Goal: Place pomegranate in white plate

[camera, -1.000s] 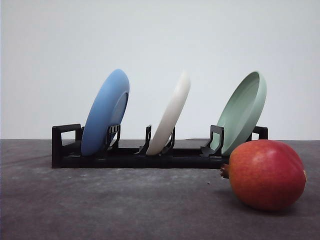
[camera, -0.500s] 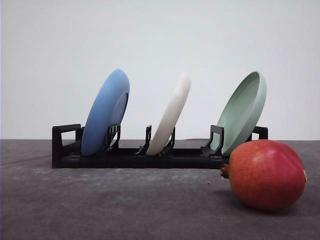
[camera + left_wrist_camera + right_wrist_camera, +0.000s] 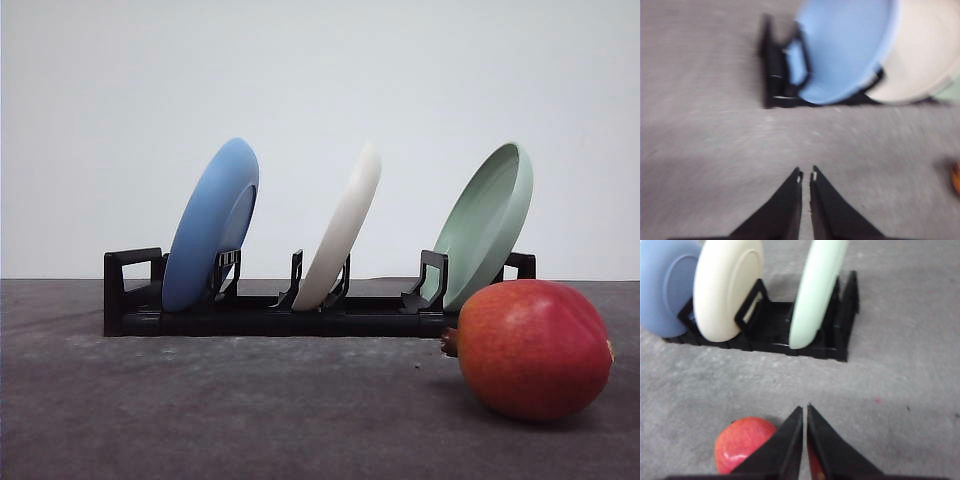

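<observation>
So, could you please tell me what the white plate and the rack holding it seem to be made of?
The white plate looks like matte ceramic or melamine: an even cream surface with no glare and a smooth rounded rim; which one is unclear. The rack looks like black moulded plastic, with thick squared uprights and a dull sheen.

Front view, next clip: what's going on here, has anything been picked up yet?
Nothing is held yet. The pomegranate lies on the grey table, in front of the rack's right end. The white plate stands on edge in the rack's middle slot, between a blue plate and a green plate. The right gripper hangs above the pomegranate, jaws shut and empty. The left gripper is shut over bare table.
</observation>
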Controlling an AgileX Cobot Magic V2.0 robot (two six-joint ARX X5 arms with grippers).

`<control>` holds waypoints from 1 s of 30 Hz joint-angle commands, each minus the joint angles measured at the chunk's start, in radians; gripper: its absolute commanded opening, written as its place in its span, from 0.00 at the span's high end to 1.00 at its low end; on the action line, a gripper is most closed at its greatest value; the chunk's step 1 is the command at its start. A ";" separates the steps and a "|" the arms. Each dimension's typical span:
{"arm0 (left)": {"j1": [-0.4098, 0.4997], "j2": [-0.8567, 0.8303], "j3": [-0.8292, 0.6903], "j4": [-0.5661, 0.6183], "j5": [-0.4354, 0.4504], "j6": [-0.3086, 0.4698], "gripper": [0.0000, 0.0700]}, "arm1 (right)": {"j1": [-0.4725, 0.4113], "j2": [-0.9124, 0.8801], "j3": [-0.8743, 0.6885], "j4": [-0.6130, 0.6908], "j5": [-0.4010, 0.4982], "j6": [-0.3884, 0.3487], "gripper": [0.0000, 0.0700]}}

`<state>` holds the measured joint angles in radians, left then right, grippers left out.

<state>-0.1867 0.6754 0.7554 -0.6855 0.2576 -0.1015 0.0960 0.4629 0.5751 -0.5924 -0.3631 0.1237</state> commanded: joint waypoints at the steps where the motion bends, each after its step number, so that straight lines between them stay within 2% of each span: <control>1: -0.041 0.015 0.025 0.041 -0.011 0.068 0.99 | 0.034 0.000 0.014 0.022 0.005 -0.040 0.99; 8: -0.191 0.039 0.025 0.111 -0.018 0.271 0.98 | 0.116 0.000 0.014 0.048 0.004 -0.090 0.99; 10: -0.213 0.039 0.025 0.110 -0.018 0.288 0.98 | 0.119 0.000 0.014 0.049 0.003 -0.090 0.99; 12: -0.227 0.039 0.026 0.111 -0.017 0.289 0.92 | 0.119 0.000 0.014 0.051 0.002 -0.090 0.94; 15: -0.240 0.037 0.026 0.126 -0.013 0.286 0.57 | 0.119 -0.001 0.014 0.057 0.001 -0.090 0.53; 17: -0.250 0.037 0.025 0.144 -0.003 0.274 0.48 | 0.119 -0.001 0.014 0.064 -0.004 -0.089 0.42; 20: -0.271 0.041 0.025 0.187 0.021 0.255 0.48 | 0.119 -0.001 0.014 0.073 -0.004 -0.086 0.41; 25: -0.331 0.090 0.025 0.328 0.021 0.240 0.48 | 0.119 -0.001 0.014 0.076 -0.005 -0.078 0.41; 30: -0.405 0.198 0.026 0.460 -0.023 0.240 0.48 | 0.119 -0.001 0.014 0.075 -0.006 -0.078 0.41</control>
<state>-0.5793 0.8555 0.7624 -0.2453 0.2419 0.1417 0.2104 0.4597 0.5751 -0.5320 -0.3664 0.0475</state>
